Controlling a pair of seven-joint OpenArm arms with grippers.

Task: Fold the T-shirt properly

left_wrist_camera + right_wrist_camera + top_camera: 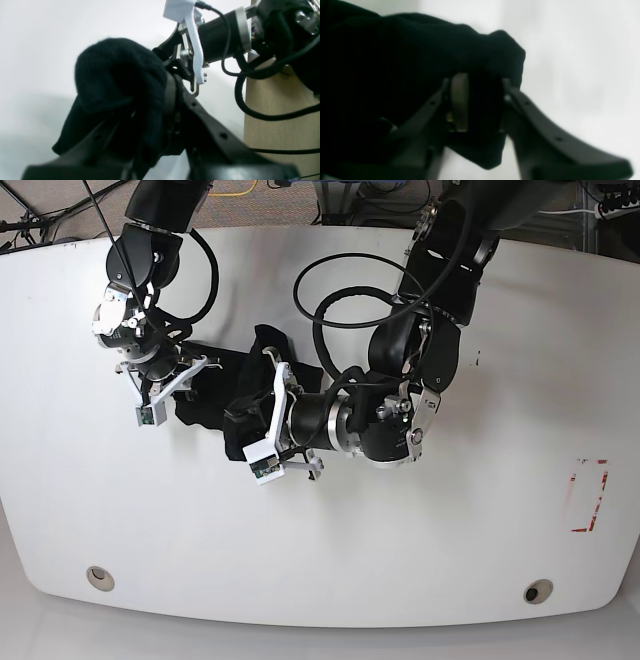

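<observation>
The black T-shirt (232,370) hangs bunched from my left gripper over the white table (450,560), left of centre. No print shows. My left gripper (240,415) reaches in from the right and is shut on a wad of the shirt (117,75); in the left wrist view (155,100) the cloth bulges over its fingers. My right gripper (188,375) comes from the upper left and is closing on another bunch of the shirt (420,50); in the right wrist view (477,97) cloth fills the gap between its jaws. The two grippers are close together.
The right arm's wrist with its white camera bracket (195,50) is just behind my left gripper. Black cables (335,305) loop above the shirt. A red marking (588,495) is on the table's right side. Two holes (100,578) (538,591) sit near the front edge.
</observation>
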